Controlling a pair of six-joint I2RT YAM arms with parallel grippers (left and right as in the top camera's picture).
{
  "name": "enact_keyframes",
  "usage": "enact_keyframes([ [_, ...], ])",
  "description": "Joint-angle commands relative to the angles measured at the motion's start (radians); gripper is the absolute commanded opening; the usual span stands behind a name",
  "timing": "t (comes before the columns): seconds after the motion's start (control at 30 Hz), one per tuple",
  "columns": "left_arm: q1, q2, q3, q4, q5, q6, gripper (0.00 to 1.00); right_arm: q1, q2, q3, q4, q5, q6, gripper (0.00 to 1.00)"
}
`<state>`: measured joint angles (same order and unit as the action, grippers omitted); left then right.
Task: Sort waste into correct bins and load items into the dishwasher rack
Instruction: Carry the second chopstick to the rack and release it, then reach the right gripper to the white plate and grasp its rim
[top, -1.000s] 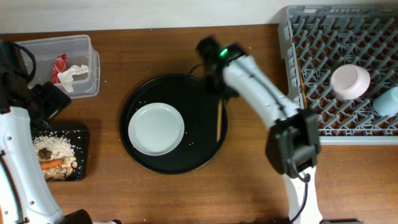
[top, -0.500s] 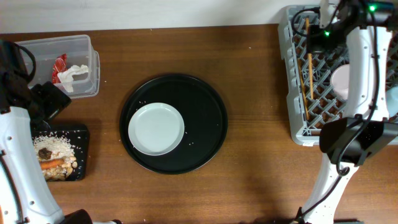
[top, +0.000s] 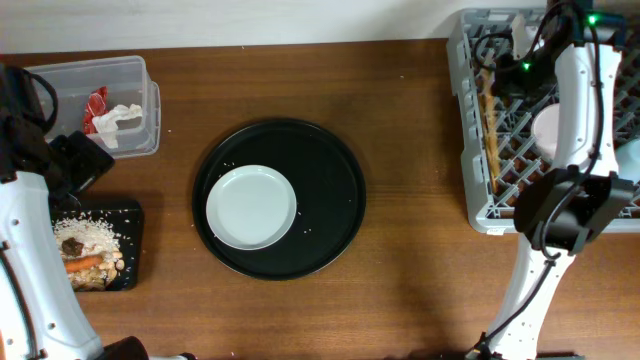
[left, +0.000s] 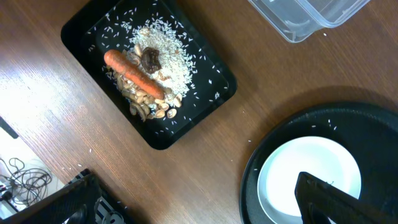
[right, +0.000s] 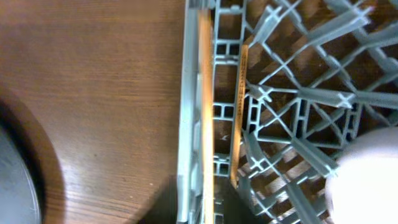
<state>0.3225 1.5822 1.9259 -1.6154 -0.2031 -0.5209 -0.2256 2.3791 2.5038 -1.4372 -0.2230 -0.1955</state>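
Nearest on the left, the flat black tray (top: 134, 216) is holding the rice-and-meat scraps (top: 92, 234), with the orange carrot (top: 86, 264) and the small brown lump (top: 72, 245) lying on the rice. Just beyond it the left gripper (left: 193, 202) is hovering over the table with its fingers spread wide and nothing between them. In the middle, the large round black tray (top: 330, 200) is carrying the white plate (top: 251, 207), which is sitting toward its left side. On the right, the grey rack (top: 480, 205) is holding the light-blue cup (top: 630, 160) at its right edge and the pinkish-white bowl (top: 546, 130) just left of it. One chopstick is lying along the rack's left wall, running near to far, and the other is dropping in beside it. At the far left, the clear tub (top: 150, 110) is holding the red wrapper (top: 97, 101) and the white tissue (top: 120, 118). At the far right, the right gripper (top: 497, 52) is hanging over the far end of the chopsticks; it is opening and has just let go of the second one.
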Motion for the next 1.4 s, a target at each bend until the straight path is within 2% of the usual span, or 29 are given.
enact_keyframes([
  [0.0,0.008,0.005,-0.003,-0.002,-0.014,-0.009,0.99,0.008,0.016,0.0,-0.003,-0.005,0.003,0.53],
  [0.07,0.008,0.005,-0.003,-0.002,-0.014,-0.009,0.99,0.01,0.015,0.0,-0.003,-0.006,0.047,0.59],
  [0.23,0.008,0.005,-0.003,-0.002,-0.014,-0.009,0.99,0.039,-0.042,0.009,-0.016,-0.109,0.114,0.61],
  [0.33,0.008,0.005,-0.003,-0.002,-0.014,-0.009,0.99,0.105,-0.096,0.012,-0.069,-0.14,0.149,0.61],
  [0.57,0.008,0.005,-0.003,-0.002,-0.014,-0.009,0.99,0.433,-0.114,0.01,-0.122,-0.14,0.222,0.63],
  [0.63,0.008,0.005,-0.003,-0.002,-0.014,-0.009,0.99,0.533,-0.099,0.007,-0.106,-0.106,0.283,0.68],
  [0.73,0.008,0.005,-0.003,-0.002,-0.014,-0.009,0.99,0.697,-0.062,-0.011,-0.076,0.046,0.451,0.71],
  [0.83,0.008,0.005,-0.003,-0.002,-0.014,-0.009,0.99,0.813,-0.03,-0.049,-0.041,0.134,0.531,0.72],
  [0.97,0.008,0.005,-0.003,-0.002,-0.014,-0.009,0.99,0.945,0.009,-0.156,0.066,0.285,0.687,0.72],
  [1.17,0.008,0.005,-0.003,-0.002,-0.014,-0.009,0.99,0.98,0.012,-0.351,0.251,0.288,0.687,0.7],
  [1.37,0.008,0.005,-0.003,-0.002,-0.014,-0.009,0.99,0.956,0.013,-0.47,0.331,0.273,0.687,0.54],
])
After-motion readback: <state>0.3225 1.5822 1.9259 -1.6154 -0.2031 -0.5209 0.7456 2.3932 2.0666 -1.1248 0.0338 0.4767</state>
